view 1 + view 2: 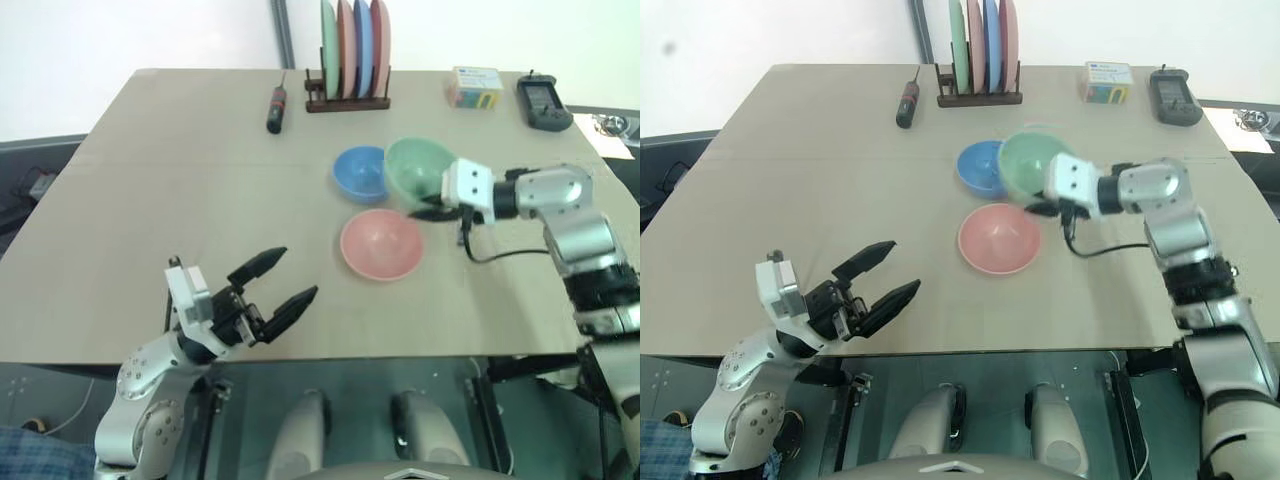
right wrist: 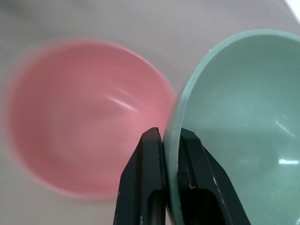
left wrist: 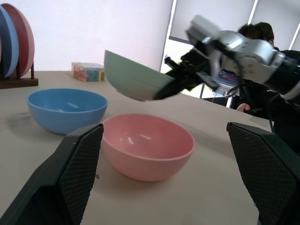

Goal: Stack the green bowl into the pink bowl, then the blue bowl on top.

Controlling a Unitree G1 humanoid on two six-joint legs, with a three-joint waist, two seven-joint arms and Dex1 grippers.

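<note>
Appears to be a lab or test room: plain tan worktable [image 1: 200,200], bare white wall, window blinds, a seated person [image 3: 255,35] behind, staged screwdriver [image 1: 276,108] and plate rack [image 1: 347,100].

The green bowl [image 1: 1030,165] is gripped at its near rim by the right claw [image 1: 1043,207] and held tilted above the tabletop [image 1: 790,180], to the right of the blue bowl [image 1: 978,167]. The left claw [image 1: 880,280] is held open over the tabletop's near edge.
</note>
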